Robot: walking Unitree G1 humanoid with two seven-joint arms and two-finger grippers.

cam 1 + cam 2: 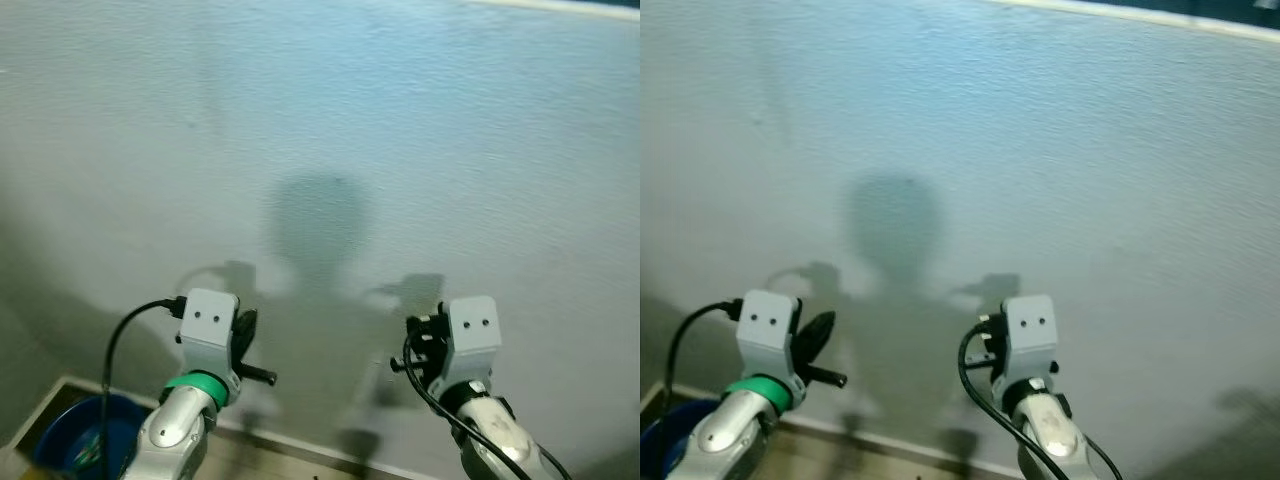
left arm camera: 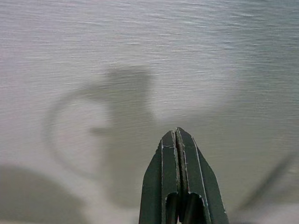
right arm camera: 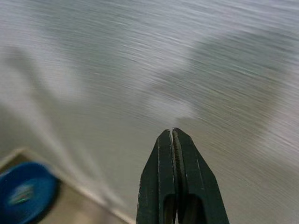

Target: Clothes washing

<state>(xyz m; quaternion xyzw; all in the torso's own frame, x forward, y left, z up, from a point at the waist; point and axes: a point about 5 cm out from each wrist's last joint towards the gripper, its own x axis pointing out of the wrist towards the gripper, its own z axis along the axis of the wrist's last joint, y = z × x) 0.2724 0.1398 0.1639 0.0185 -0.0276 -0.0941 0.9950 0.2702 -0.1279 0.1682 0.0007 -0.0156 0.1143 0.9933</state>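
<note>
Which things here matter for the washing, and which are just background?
Job:
- blue bucket on the floor by the robot's left arm, something small inside, too blurred to tell
- left pincer, shut, holding nothing
- right pincer, shut, holding nothing

Background:
- wall, directly ahead
- robot's shadow on it
- baseboard
</note>
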